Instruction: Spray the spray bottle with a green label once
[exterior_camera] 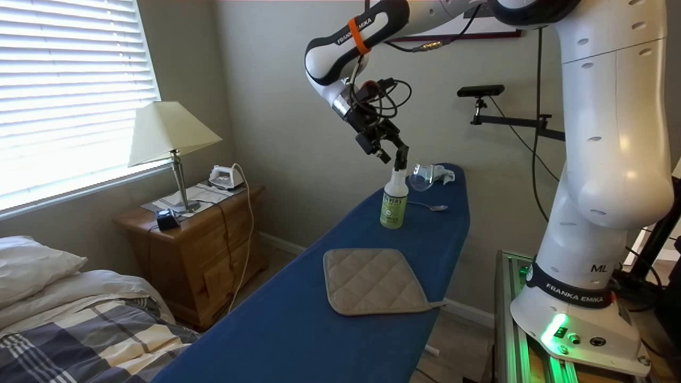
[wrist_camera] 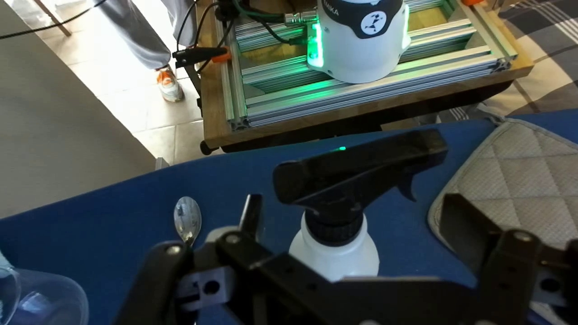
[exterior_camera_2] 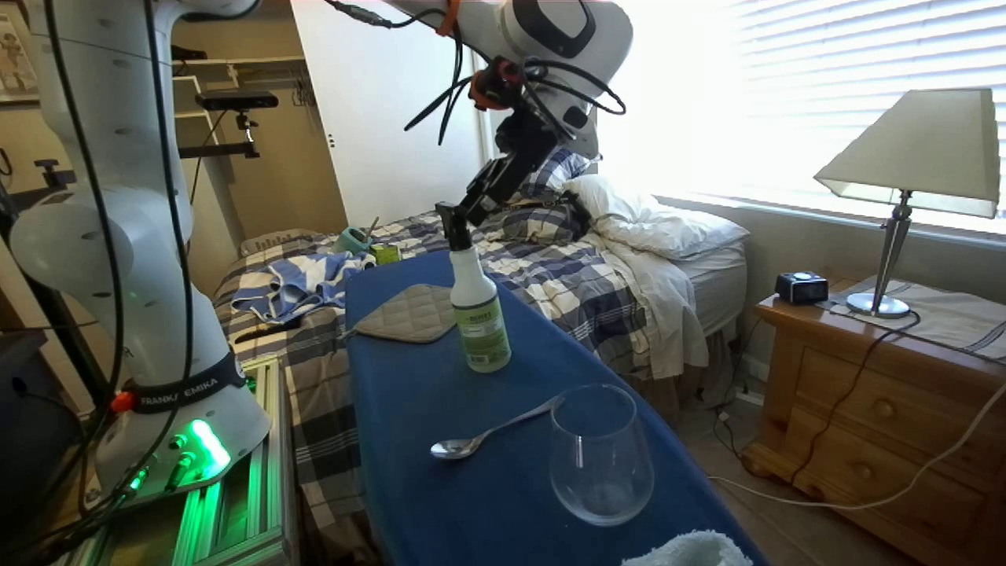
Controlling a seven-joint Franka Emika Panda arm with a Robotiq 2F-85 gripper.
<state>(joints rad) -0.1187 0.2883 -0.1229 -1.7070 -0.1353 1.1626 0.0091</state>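
The spray bottle is standing upright on the blue ironing board; the gripper is hovering right by its spray head, jaws standing wide apart, holding nothing. Approach is looking nearly done; I'm seeing no mist, so one trigger squeeze is probably remaining. Glossy black plastic is topping pale tapering shoulders, green label. Quilted beige pot holder, rounded clear glass, shiny spoon are sitting nearby.
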